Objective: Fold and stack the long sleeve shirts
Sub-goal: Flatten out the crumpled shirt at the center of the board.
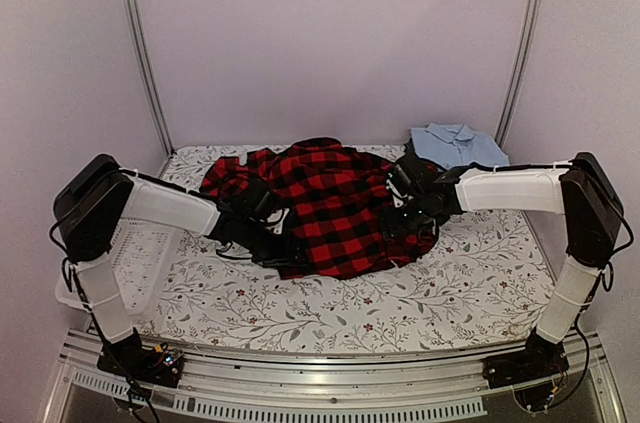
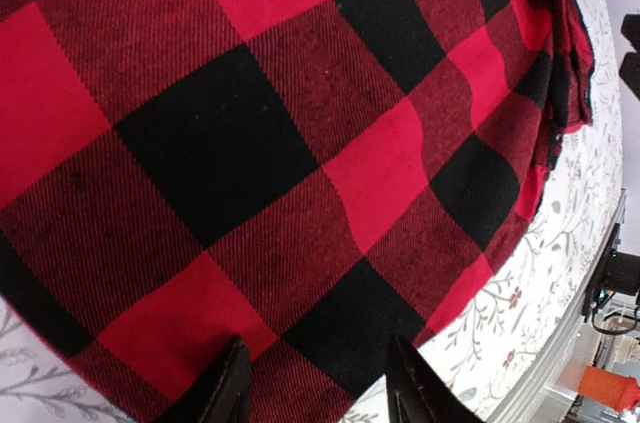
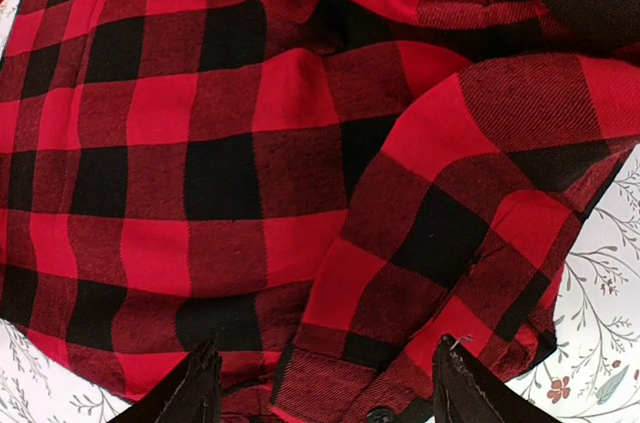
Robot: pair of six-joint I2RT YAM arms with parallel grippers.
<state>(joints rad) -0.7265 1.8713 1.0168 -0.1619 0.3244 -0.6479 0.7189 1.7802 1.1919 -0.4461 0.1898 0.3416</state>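
A red-and-black check long sleeve shirt (image 1: 325,205) lies spread and rumpled in the middle of the table. My left gripper (image 1: 264,230) is at its left edge. In the left wrist view that gripper (image 2: 322,385) stands half open, its fingertips (image 2: 232,388) low over the shirt's lower corner (image 2: 300,243), the cloth flat between them. My right gripper (image 1: 408,209) is at the shirt's right edge. In the right wrist view it (image 3: 330,388) is open wide over a folded-in sleeve (image 3: 450,203) and its buttoned cuff (image 3: 345,398). A folded light blue shirt (image 1: 458,146) lies at the back right.
A white mesh basket (image 1: 130,263) sits at the table's left edge, under the left arm. A floral tablecloth (image 1: 400,293) covers the table. Metal posts (image 1: 140,43) stand at the back corners, and a metal rail (image 1: 330,383) runs along the near edge.
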